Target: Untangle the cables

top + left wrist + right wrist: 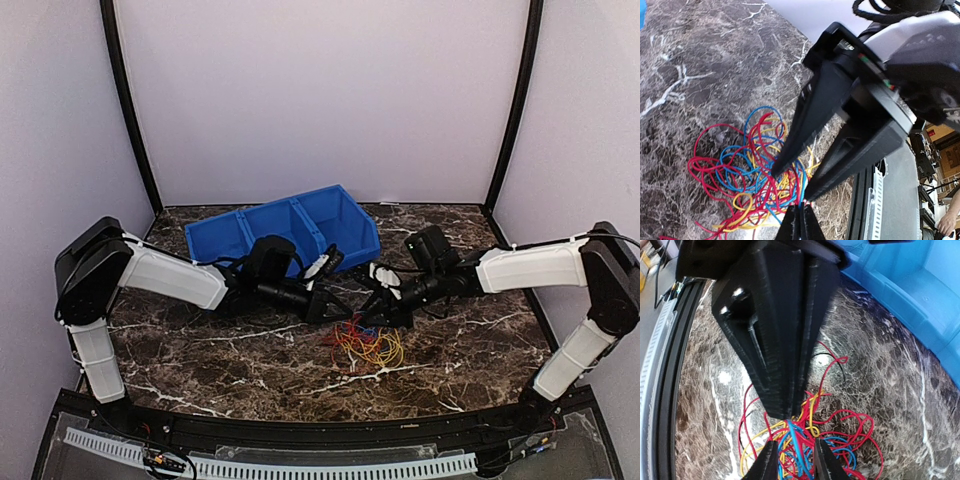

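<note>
The cables (368,346) are a loose tangle of red, blue and yellow loops lying on the marble table just in front of both grippers. My left gripper (340,312) reaches in from the left. In the left wrist view it (801,211) is shut, with a blue strand of the cables (740,170) pinched at its tip. My right gripper (368,320) faces it tip to tip. In the right wrist view its fingers (794,445) stand apart, with several strands of the cables (850,440) running between them, and the left gripper's shut tip (787,412) hangs just above.
A blue bin (215,246) with three compartments stands behind the grippers at the back centre, and its wall (910,285) also shows in the right wrist view. A black rail (300,430) runs along the table's near edge. Pale walls close in the sides and back.
</note>
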Available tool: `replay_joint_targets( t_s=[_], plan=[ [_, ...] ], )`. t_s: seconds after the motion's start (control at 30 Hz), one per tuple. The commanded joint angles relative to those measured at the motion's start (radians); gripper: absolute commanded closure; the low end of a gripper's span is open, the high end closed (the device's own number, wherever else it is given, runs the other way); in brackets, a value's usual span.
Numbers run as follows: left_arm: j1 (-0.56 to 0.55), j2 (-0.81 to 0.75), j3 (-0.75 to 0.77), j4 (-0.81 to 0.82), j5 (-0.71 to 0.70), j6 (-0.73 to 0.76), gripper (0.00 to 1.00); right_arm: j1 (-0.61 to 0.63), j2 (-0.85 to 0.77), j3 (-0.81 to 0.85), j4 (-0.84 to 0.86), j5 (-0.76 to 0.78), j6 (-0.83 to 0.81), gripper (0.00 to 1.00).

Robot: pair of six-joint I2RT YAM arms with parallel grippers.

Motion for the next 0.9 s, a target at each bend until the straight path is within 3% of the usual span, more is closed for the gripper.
replay_joint_targets(
  t_s=[0.0,0.17,0.33,0.47,0.7,0.87],
  plan=[
    [-0.003,-0.088,-0.024,-0.026,-0.024,0.011,1.0,-0.006,0.03,0.015,0.007,0.003,0.006,0.62],
    [-0.003,-0.205,-0.038,-0.033,-0.075,0.009,1.0,-0.006,0.082,0.025,0.017,0.031,0.033,0.6],
    [-0.004,-0.299,-0.045,-0.066,-0.136,0.015,1.0,-0.004,0.161,0.062,-0.014,0.005,0.047,0.73],
    [-0.002,-0.432,-0.044,-0.128,-0.228,0.033,1.0,-0.005,0.188,0.081,-0.027,0.002,0.059,0.77],
    [0.005,-0.663,0.04,-0.352,-0.51,0.133,1.0,-0.004,0.193,0.085,-0.028,0.006,0.063,0.81],
    [0.01,-0.796,0.229,-0.547,-0.729,0.24,1.0,-0.004,0.197,0.087,-0.031,0.006,0.063,0.83]
  ],
)
